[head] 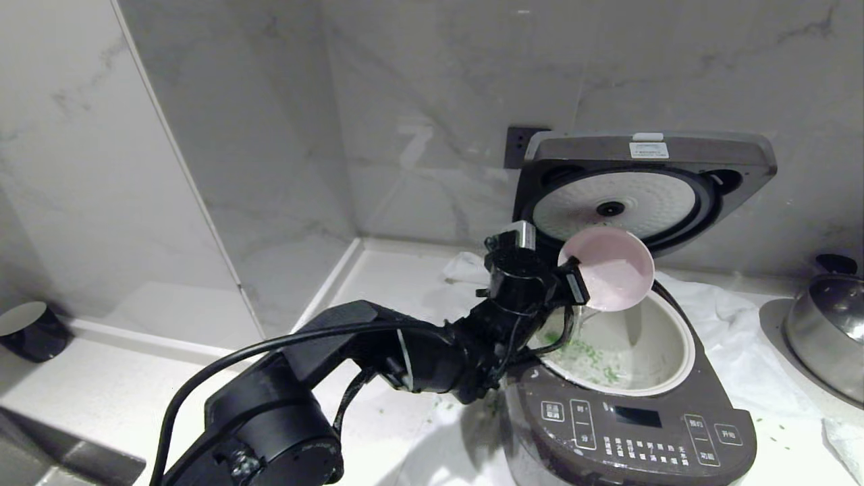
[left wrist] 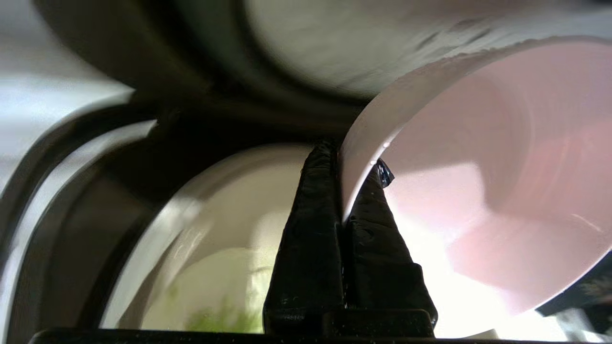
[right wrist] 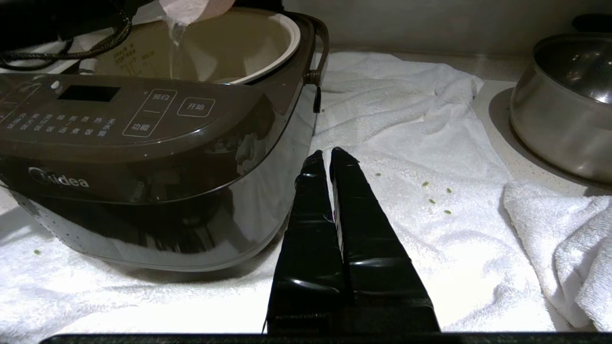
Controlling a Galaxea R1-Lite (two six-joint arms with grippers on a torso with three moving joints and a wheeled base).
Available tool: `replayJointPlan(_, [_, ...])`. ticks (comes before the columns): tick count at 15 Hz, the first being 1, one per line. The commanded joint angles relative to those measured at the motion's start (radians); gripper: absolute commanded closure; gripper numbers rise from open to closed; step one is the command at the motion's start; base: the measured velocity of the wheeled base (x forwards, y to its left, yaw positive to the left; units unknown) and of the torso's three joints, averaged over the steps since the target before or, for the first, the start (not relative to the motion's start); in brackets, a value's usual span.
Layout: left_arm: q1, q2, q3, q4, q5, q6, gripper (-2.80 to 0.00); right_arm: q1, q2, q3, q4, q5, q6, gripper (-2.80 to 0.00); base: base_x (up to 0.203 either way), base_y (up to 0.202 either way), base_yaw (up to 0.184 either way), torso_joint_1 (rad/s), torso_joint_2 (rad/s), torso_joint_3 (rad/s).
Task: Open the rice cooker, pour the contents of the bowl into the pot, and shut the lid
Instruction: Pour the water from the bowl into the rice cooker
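The dark rice cooker [head: 628,432] stands on the counter with its lid [head: 648,175] swung up against the wall. My left gripper [head: 574,283] is shut on the rim of the pale pink bowl [head: 611,270], which is tipped on its side above the cream pot [head: 675,358]. Green bits [head: 587,358] lie in the pot. In the left wrist view the fingers [left wrist: 311,229] pinch the bowl [left wrist: 478,191] wall over the pot [left wrist: 215,215]. The right wrist view shows a thin stream of liquid [right wrist: 174,48] falling from the bowl [right wrist: 191,9]. My right gripper [right wrist: 330,155] is shut and empty, low beside the cooker [right wrist: 143,143].
A white towel [head: 729,324] lies under and right of the cooker, with a few green bits on it. A shiny steel pan [head: 823,331] sits at the right edge. A small black cup [head: 30,331] stands far left. Marble walls close the back and left.
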Motion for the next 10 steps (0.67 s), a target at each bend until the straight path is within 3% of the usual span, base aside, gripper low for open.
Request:
replayJointPlan(1, [-0.001,0.076,0.050,-0.282,-0.044,0.045,0.00,0.000,0.001,0.000,0.000,0.000,0.000,0.00,0.000,0.000,0.000,0.000,0.00,0.000])
replayJointPlan(5, [-0.001,0.139,0.021,-0.414,-0.064,0.074,0.00,0.000,0.001,0.000,0.000,0.000,0.000,0.00,0.000,0.000,0.000,0.000,0.00,0.000])
replayJointPlan(10, [-0.008,0.178,-0.028,-0.452,-0.064,0.073,0.00,0.000,0.001,0.000,0.000,0.000,0.000,0.00,0.000,0.000,0.000,0.000,0.00,0.000])
